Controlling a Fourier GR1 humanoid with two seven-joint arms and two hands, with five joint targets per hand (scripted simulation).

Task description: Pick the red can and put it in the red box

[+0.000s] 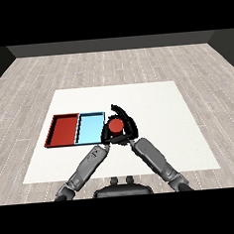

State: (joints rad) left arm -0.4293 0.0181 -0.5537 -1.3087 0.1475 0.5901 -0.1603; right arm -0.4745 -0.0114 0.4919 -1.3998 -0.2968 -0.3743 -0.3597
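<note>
The red can (115, 125) stands upright just right of the light blue tray (90, 129). My right hand (128, 129) is curled round it from the right, fingers arching over its far side and thumb at its near side. Whether the can rests on the table or is held just above it cannot be told. My left hand (105, 136) sits close against the can's left side at the blue tray's near right corner, partly overlapped by the right hand. The red tray (63, 129) lies left of the blue one, with nothing in it.
The two trays lie side by side at the left of the white table (158, 115). The blue tray lies between the can and the red tray. The white surface stretches on to the right and beyond the hands.
</note>
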